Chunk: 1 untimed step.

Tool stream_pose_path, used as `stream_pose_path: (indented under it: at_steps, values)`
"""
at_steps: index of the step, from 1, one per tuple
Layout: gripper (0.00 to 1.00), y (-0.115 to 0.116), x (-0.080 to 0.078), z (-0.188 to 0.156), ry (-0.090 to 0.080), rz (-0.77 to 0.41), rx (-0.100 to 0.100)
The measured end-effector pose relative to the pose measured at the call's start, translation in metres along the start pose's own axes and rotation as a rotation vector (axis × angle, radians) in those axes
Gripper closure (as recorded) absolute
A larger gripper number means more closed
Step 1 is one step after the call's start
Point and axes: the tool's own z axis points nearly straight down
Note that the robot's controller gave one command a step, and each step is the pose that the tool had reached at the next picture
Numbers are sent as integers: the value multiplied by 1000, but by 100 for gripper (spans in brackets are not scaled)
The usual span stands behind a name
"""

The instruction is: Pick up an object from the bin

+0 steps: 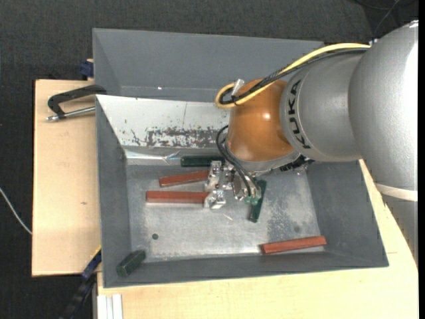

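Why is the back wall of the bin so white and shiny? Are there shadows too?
In the camera view, light bounces off the bin's sloped back wall, making a white glare patch with dark speckles. In the same view, the floor gleams faintly beside the long red bar, and a dark shadow sits under the arm's orange cover, just above the gripper.

The orange cover (260, 126) hides the dark green bar (196, 159)'s right end.
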Motion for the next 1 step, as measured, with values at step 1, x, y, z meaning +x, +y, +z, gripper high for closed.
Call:
stream_pose_path:
  at_steps: [1]
  values:
    - [100, -9, 6, -136, -7, 5, 2]
